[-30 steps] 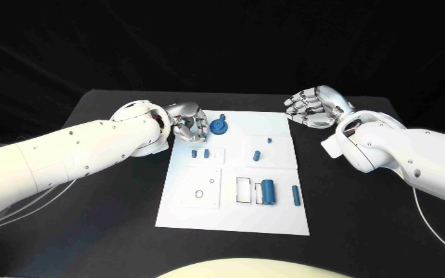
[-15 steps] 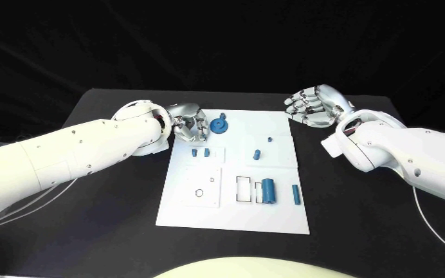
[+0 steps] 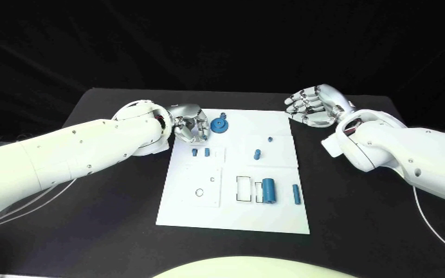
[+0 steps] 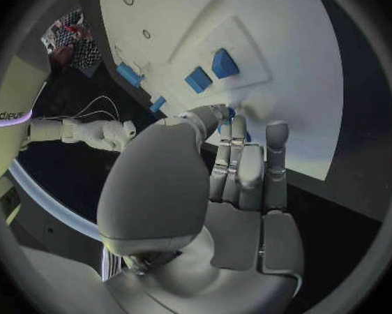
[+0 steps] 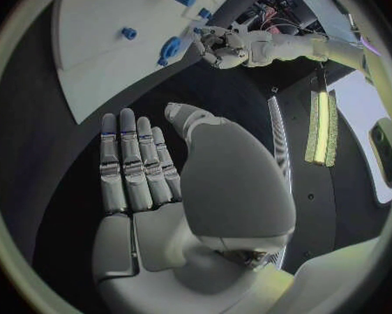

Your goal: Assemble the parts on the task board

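The white task board [image 3: 278, 217] lies in the middle of the table. At its far left a blue round part [image 3: 220, 125] sits on it. My left hand [image 3: 189, 123] is right beside this part, fingers close together and thumb drawn in. Blue shows at the fingertips [image 4: 237, 125], but whether they touch or pinch the part I cannot tell. Two small blue pieces [image 3: 200, 152] lie nearer me, and more blue parts lie mid-board [image 3: 257, 156] and near the front [image 3: 268, 190]. My right hand [image 3: 315, 105] hovers off the board's far right corner with straight fingers and an empty palm [image 5: 148, 188].
The black table [image 3: 111, 226] runs wide on both sides of the board. A thin blue piece [image 3: 296, 194] lies by the board's right edge, and a small blue peg [image 3: 270, 140] stands mid-board. Both white forearms lie low over the table's sides.
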Controlling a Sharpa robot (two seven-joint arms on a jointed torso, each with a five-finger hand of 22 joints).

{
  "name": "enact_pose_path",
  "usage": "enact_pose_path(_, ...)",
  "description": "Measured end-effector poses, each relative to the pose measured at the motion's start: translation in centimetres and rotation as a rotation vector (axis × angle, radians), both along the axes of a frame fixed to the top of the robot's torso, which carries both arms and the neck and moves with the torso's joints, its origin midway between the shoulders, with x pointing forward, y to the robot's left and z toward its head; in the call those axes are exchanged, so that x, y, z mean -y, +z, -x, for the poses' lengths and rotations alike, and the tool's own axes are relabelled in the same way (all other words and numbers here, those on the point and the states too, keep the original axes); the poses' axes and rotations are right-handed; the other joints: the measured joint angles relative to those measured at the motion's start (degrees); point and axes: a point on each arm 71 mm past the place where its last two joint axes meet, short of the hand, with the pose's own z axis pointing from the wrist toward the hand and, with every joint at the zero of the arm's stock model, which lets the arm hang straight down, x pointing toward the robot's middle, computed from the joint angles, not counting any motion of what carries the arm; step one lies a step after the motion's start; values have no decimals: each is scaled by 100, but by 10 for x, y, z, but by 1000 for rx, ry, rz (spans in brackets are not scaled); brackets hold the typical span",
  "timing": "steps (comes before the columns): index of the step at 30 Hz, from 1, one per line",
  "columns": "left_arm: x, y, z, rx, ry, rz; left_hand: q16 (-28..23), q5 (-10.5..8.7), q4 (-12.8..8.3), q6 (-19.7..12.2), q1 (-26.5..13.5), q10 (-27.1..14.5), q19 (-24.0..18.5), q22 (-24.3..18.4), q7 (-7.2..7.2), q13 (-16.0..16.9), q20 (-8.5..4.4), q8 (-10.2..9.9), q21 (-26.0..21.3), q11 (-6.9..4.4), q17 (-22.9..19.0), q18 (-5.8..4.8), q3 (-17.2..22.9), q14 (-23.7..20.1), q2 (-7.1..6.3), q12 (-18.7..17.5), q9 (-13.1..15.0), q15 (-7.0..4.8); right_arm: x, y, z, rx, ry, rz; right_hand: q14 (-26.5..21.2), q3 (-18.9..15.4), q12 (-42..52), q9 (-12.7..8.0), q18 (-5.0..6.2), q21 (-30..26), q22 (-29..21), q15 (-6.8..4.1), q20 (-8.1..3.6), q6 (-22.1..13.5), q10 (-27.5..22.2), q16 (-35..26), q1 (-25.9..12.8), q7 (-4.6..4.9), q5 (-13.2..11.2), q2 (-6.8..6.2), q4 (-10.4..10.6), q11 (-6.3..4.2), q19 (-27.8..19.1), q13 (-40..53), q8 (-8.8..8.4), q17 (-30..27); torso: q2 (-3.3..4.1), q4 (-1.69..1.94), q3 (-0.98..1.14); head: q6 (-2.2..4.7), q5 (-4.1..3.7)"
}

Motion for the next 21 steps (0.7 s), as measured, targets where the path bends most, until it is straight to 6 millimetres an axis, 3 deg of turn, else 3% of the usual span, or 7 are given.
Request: enact_pose_path(21,-1,-2,0,-4,-7,-16,0,-4,0,36,2,32,0,-29,-5,-4,0,-2,0,8,-66,0,0,0,-2,-20,7,0,0,0,0,0,-1,0,0,0,0,0,1,0,-6,0,0,0,0,0,0,0,0,0,0,0,0,0,0,-5,-1,-5,7,-17,-2)
